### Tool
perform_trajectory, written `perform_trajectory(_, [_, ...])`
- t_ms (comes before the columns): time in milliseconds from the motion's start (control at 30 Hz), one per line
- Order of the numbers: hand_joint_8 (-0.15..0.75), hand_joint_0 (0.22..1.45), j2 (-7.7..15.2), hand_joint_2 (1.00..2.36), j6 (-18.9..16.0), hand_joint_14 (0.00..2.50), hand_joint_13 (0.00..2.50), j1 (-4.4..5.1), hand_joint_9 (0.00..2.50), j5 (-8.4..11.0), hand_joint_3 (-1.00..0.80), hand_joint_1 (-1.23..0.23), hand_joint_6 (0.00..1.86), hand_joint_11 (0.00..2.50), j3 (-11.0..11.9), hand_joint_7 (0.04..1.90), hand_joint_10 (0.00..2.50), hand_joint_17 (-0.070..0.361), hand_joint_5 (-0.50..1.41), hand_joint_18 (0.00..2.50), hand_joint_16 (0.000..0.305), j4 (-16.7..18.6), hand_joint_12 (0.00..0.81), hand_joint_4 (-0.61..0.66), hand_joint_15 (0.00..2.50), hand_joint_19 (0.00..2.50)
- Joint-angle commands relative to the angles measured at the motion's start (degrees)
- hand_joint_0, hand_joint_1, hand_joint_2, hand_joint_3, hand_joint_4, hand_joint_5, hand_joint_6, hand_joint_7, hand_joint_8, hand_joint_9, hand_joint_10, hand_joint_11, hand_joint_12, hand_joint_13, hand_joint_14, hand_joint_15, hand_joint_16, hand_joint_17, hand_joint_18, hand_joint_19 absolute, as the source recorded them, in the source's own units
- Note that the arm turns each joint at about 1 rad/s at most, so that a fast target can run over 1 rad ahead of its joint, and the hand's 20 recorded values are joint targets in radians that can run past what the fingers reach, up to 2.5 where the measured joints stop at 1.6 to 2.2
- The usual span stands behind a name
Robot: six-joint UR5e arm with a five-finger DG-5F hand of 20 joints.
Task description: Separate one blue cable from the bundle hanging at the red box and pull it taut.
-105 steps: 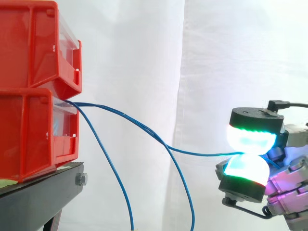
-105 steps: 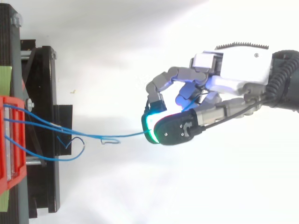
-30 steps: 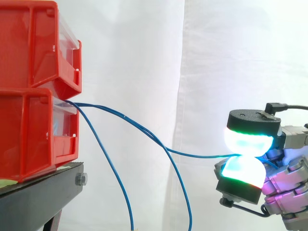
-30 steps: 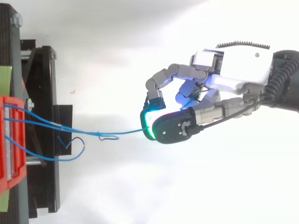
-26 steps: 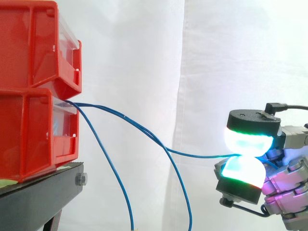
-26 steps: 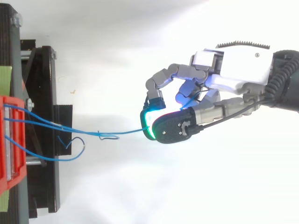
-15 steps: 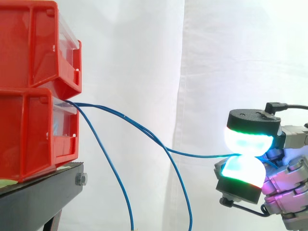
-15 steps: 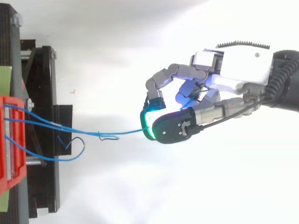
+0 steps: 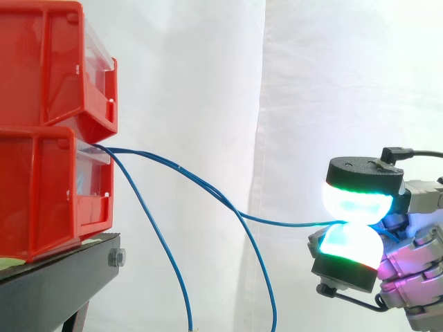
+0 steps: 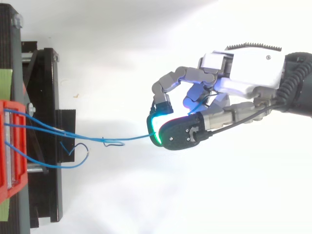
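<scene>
pinching the blue cable (image 9: pixel 277 221), the hand (image 10: pixel 243 78) stretches it sideways from the red box (image 9: pixel 52 187).

Curtain: a white curtain (image 9: pixel 180 83) hangs behind the place where I work, from the top of the side view to the bottom.
Fold: one upright crease (image 9: pixel 259 138) runs down it; the cloth is a shade greyer to its left and whiter, with soft wrinkles, to its right.
Stand: a black stand (image 9: pixel 55 283) sits at the lower left of the side view, with a slanted leg (image 9: pixel 75 319) under it.
Bolt: a silver nut (image 9: pixel 116 259) sits at the stand's right end.
From above: the stand's black bars run along the left edge, with a screw head (image 10: pixel 18 20) at the top corner and a green strip (image 10: pixel 4 80) at the far left.
Ground: a white surface (image 10: pixel 122 204) lies beneath me, crossed by a faint grey shadow.
Speck: a small brown fleck (image 10: pixel 75 95) lies near the stand.
Light: bright and even.
</scene>
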State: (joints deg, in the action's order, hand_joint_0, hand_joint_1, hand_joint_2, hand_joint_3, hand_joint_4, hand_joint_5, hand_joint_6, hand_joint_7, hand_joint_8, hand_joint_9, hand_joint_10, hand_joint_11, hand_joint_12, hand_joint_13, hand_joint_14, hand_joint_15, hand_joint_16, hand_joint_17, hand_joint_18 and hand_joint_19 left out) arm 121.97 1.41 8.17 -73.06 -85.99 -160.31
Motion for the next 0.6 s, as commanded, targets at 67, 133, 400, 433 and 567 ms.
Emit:
perform_trajectory(67, [0.312, 0.71, 0.0, 1.03, 0.0, 2.5, 1.0, 0.0, 1.12, 0.02, -0.02, -0.78, 0.88, 1.82, 0.0, 1.47, 1.9, 0.099, -0.18, 1.37, 0.044, 0.0, 0.38, -0.15, 1.57, 1.43])
perform_trajectory(133, [0.304, 0.71, 0.0, 1.03, 0.0, 2.5, 1.0, 0.0, 1.12, 0.02, -0.02, -0.78, 0.88, 1.81, 0.0, 1.47, 1.9, 0.097, -0.17, 1.36, 0.043, 0.0, 0.38, -0.15, 1.57, 1.43])
perform_trajectory(400, [0.308, 0.71, 0.0, 1.03, 0.0, 2.5, 1.0, 0.0, 1.12, 0.02, -0.02, -0.78, 0.88, 1.82, -0.1, 1.48, 1.9, 0.099, -0.17, 1.37, 0.044, 0.0, 0.38, -0.15, 1.58, 1.42])
perform_trajectory(433, [0.306, 0.71, 0.0, 1.03, 0.0, 2.5, 1.0, 0.0, 1.12, 0.02, -0.02, -0.78, 0.88, 1.82, -0.1, 1.48, 1.9, 0.099, -0.17, 1.37, 0.044, 0.0, 0.38, -0.15, 1.57, 1.42])
perform_trajectory(567, [0.313, 0.71, 0.0, 1.03, 0.0, 2.5, 1.0, 0.0, 1.12, 0.02, -0.02, -0.78, 0.88, 1.82, -0.1, 1.5, 1.9, 0.1, -0.17, 1.37, 0.044, 0.0, 0.386, -0.15, 1.56, 1.42])
